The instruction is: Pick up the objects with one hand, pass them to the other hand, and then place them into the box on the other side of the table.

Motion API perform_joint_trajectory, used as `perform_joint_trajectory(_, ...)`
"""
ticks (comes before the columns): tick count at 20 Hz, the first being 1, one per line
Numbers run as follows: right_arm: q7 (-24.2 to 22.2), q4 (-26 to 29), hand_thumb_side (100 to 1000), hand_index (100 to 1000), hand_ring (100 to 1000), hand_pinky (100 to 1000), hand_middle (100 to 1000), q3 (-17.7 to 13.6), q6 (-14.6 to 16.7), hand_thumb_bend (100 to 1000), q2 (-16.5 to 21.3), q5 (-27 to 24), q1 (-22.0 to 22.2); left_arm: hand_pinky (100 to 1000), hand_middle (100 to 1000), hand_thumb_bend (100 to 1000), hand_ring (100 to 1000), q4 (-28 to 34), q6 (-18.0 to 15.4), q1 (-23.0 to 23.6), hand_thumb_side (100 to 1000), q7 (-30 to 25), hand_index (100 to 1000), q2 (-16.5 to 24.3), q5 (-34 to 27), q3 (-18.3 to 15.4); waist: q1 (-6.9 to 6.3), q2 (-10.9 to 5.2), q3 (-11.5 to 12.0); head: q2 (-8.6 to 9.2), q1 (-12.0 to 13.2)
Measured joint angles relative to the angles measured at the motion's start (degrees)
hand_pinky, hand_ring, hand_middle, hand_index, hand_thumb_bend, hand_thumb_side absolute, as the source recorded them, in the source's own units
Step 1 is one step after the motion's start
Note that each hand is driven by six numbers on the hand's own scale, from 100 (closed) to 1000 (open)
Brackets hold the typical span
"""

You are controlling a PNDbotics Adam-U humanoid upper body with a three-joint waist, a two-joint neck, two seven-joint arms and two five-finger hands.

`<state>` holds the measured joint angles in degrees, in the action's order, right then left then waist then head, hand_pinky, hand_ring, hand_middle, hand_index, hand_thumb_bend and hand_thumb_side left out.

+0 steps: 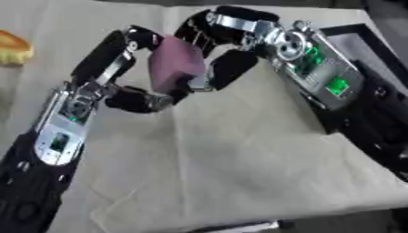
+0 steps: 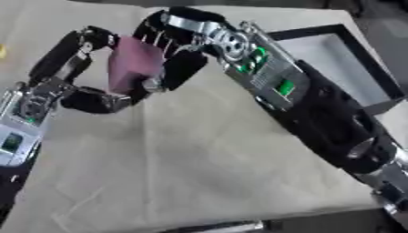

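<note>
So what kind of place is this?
Probably a robot test bench: a table under wrinkled beige cloth, an open black box, and both hands, left hand and right hand, holding a mauve block.

A dusky pink-mauve object [image 1: 175,63] is showing between the black-and-silver left hand [image 1: 131,93] and right hand [image 1: 219,50]; beneath them a plain beige cloth [image 1: 231,164] is lying, with a black-rimmed grey box [image 2: 343,68] behind the right hand.

Box [image 2: 331,59] interior open; right arm [image 2: 318,109] crosses it.

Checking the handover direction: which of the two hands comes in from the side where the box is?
The right hand, whose arm passes beside the black-rimmed box. The left hand enters opposite. Both curl round the pink object.
</note>
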<state>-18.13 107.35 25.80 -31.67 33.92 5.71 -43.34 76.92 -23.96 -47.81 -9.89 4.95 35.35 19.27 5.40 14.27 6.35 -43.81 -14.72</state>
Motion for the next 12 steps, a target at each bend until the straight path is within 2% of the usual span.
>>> perform_joint_trajectory(2,0.4,0.0,100,574,652,718,465,0.0,-0.1,188,0.0,-0.4,0.0,703,489,100,644,0.0,0.0,0.0,160,-0.1,565,0.0,0.0,0.0,0.0,0.0,0.0,0.0,0.0)
perform_joint_trajectory(3,0.6,0.0,100,570,649,717,461,0.0,-0.2,191,0.0,-0.6,0.0,722,525,100,679,0.0,0.1,0.0,111,-0.3,643,0.0,0.1,0.0,0.0,0.0,0.0,0.0,0.0)
perform_joint_trajectory(5,0.9,0.0,100,562,644,714,454,0.0,-0.4,200,0.0,-0.9,0.1,739,578,100,723,0.0,0.2,-0.1,109,-0.9,734,0.0,0.7,0.0,0.0,0.0,0.0,0.0,0.0)
perform_joint_trajectory(6,1.0,0.0,100,557,641,713,449,-0.1,-0.6,204,0.0,-0.9,0.1,743,596,100,740,0.0,0.3,-0.1,215,-1.3,758,0.0,1.2,0.0,0.0,0.0,0.0,0.0,-0.1)
perform_joint_trajectory(7,1.1,0.0,100,555,639,712,447,-0.2,-0.6,208,0.0,-1.0,0.2,749,617,122,756,0.0,0.5,-0.2,372,-1.5,787,0.0,1.6,0.0,0.0,0.0,-0.1,0.0,-0.1)
perform_joint_trajectory(9,1.2,0.0,100,552,637,711,443,-0.4,-0.8,214,0.0,-1.0,0.3,752,630,249,770,-0.1,0.9,-0.2,528,-1.6,801,0.0,2.8,0.0,0.0,0.0,-0.1,0.0,-0.1)
perform_joint_trajectory(10,1.3,0.0,100,551,636,710,442,-0.7,-0.8,215,0.0,-1.1,0.3,754,632,280,773,-0.2,1.3,-0.2,569,-1.4,802,0.0,3.3,0.0,0.0,0.0,-0.1,0.0,-0.1)
perform_joint_trajectory(11,1.4,0.1,100,551,636,710,442,-0.9,-0.8,215,0.0,-1.2,0.3,754,632,280,773,-0.3,1.7,-0.2,569,-1.0,802,0.0,3.7,0.0,0.0,0.0,-0.2,0.0,-0.2)
perform_joint_trajectory(12,1.4,0.2,100,549,634,709,441,-1.1,-0.8,219,0.0,-1.3,0.3,755,636,354,780,-0.4,2.0,-0.2,669,-0.6,803,-0.1,4.1,0.0,0.0,0.0,-0.2,0.0,-0.2)
